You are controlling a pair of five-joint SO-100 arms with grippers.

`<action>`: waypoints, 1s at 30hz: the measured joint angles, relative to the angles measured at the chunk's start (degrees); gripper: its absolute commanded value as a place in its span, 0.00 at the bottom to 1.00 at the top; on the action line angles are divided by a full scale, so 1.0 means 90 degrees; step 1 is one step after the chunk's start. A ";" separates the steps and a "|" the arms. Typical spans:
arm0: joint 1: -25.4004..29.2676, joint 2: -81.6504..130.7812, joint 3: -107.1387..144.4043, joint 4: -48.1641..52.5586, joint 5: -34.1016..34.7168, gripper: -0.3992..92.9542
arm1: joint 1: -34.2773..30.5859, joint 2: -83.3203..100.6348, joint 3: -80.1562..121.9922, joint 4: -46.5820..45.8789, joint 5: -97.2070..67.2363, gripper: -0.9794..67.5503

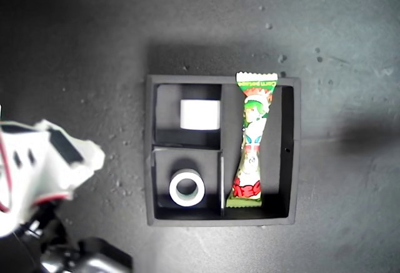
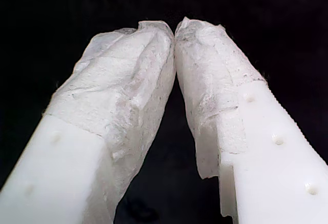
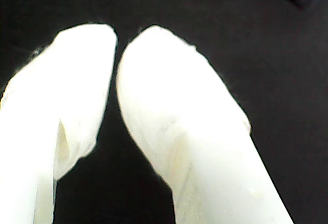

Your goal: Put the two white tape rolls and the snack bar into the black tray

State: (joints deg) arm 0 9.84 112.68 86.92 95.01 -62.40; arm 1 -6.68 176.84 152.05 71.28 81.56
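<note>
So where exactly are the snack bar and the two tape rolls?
snack bar point(image 1: 252, 140), exterior view, middle of its wrapper.
tape roll lying flat point(image 1: 187, 188), exterior view, its white ring.
tape roll on edge point(image 1: 200, 115), exterior view, its white outer side.

The worktop point(image 1: 94, 42) is a dark grey, matt, slightly grainy surface that fills the exterior view. Pale specks point(image 1: 275, 42) lie scattered on it, thickest toward the exterior view's upper right, with a few more near the exterior view's left side. A soft dark shadow point(image 1: 369, 137) lies across the worktop at the exterior view's right edge. In both wrist views the background is near black and shows little detail.
</note>
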 measured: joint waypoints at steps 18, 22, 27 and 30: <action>-0.0127 0.6465 0.8408 -0.2568 -0.0654 0.00 | 0.0332 0.1631 0.2900 -0.0518 0.0000 0.01; -0.0107 0.7637 0.9062 -0.2568 -0.0664 0.00 | 0.0293 0.1631 0.2910 -0.0498 0.0000 0.01; -0.0078 0.8437 0.9531 -0.2549 -0.0781 0.00 | 0.0225 0.1631 0.2920 0.0273 0.0352 0.01; -0.0020 0.8730 0.9883 -0.2510 -0.0898 0.00 | 0.0254 0.1631 0.2920 0.0371 0.0322 0.01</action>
State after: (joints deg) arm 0 9.67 191.25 175.87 72.42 -70.49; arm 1 -4.39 191.51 178.33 74.62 84.46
